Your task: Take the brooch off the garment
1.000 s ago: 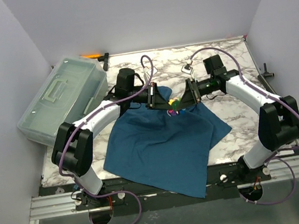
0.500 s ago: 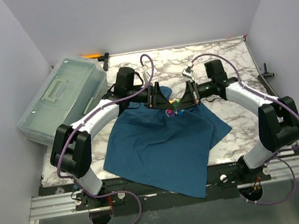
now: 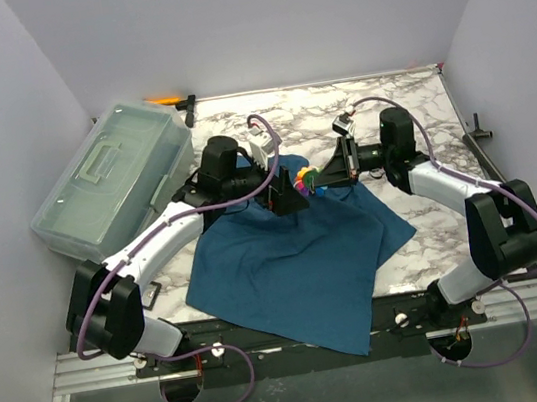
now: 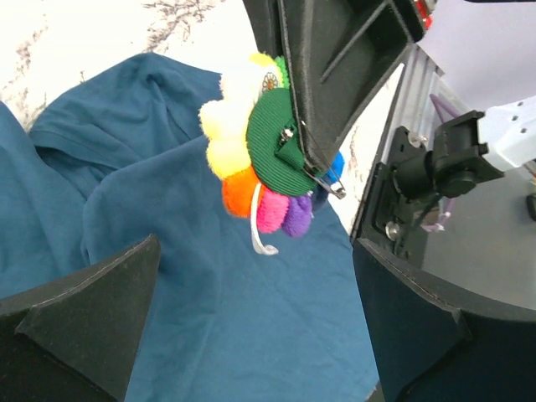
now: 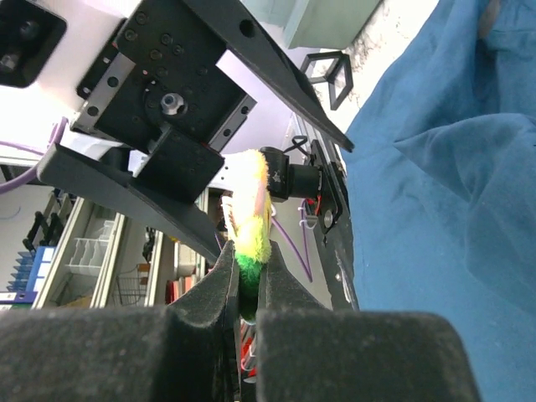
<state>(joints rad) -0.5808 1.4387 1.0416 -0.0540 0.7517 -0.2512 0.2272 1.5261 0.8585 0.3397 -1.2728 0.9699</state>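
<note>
Showing plush rainbow petals, brooch [image 4: 270, 151] (green-backed).

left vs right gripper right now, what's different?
Left gripper is wide open and empty; right gripper is shut on the brooch. Left flanks the brooch without touching it; right pinches it by its edge. Both face each other over the shirt's far edge.

My left tool [image 3: 287, 194] stands wide open; my right tool [image 3: 324, 174] faces it from just beside, pinched tightly shut.
</note>
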